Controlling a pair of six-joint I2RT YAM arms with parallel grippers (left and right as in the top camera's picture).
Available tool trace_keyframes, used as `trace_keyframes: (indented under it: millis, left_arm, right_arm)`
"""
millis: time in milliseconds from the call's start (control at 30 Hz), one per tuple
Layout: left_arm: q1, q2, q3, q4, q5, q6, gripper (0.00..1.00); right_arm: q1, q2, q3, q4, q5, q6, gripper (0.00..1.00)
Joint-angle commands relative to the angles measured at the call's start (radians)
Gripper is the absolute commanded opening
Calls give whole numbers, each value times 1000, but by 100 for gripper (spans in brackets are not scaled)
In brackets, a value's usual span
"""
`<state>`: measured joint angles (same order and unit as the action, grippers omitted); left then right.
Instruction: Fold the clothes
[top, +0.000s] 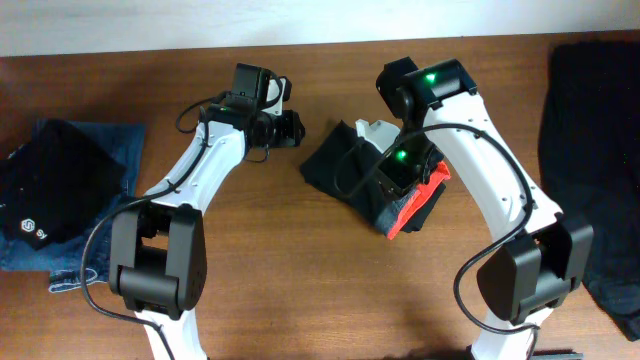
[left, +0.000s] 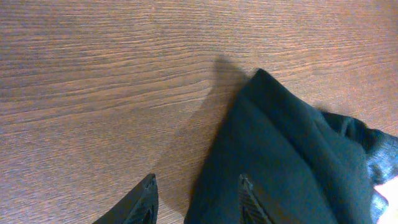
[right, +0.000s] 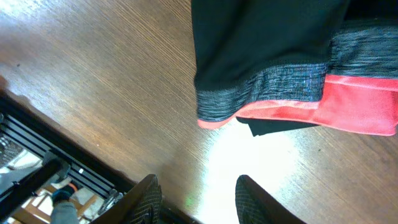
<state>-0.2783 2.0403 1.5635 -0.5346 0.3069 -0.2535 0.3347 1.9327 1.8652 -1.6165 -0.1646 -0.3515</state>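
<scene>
Now we see our folded black trousers (top: 345, 165) lying in a bundle at the middle of the wooden table (top: 300, 290), with their red-orange and grey waistband (right: 298, 93) along the edge nearest the right arm's base. Our left gripper (left: 196, 185) sits low beside the bundle's far corner with its fingers spread and bare wood and some of the black cloth between them; the black cloth reaches one fingertip (left: 245, 190). Our right gripper (right: 196, 186) hangs over the table just beside the waistband, its fingers apart and holding nothing. At the left edge a black garment (top: 55, 185) rests on blue denim jeans (top: 120, 150). Along the right edge lies another dark garment (top: 590, 140).
</scene>
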Motion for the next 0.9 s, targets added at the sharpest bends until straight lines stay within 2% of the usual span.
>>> trace_keyframes:
  millis: [0, 200, 267, 333, 367, 433, 467, 667, 867]
  left_arm:
    - [6, 13, 7, 0, 11, 16, 41]
    - [6, 13, 7, -1, 11, 16, 41]
    - [6, 13, 7, -1, 11, 16, 41]
    - [6, 13, 7, -1, 10, 16, 41]
    - [6, 13, 7, -1, 10, 16, 41]
    - [6, 13, 7, -2, 10, 16, 43]
    - [6, 13, 7, -2, 10, 16, 45]
    - [6, 13, 7, -10, 10, 17, 45]
    - [6, 13, 7, -9, 6, 16, 46]
  right_arm:
    - [-6, 0, -12, 1, 19, -8, 44]
    - [-7, 0, -12, 28, 19, -8, 44]
    - [-7, 2, -13, 59, 19, -8, 36]
    - [-8, 5, -20, 110, 20, -8, 34]
    - [-9, 6, -31, 140, 20, -8, 37]
    - [-14, 6, -63, 195, 20, -5, 51]
    - [-18, 6, -82, 221, 20, 18, 52]
    - [-102, 6, -225, 380, 19, 266, 54]
    - [-178, 6, -334, 466, -16, 289, 59]
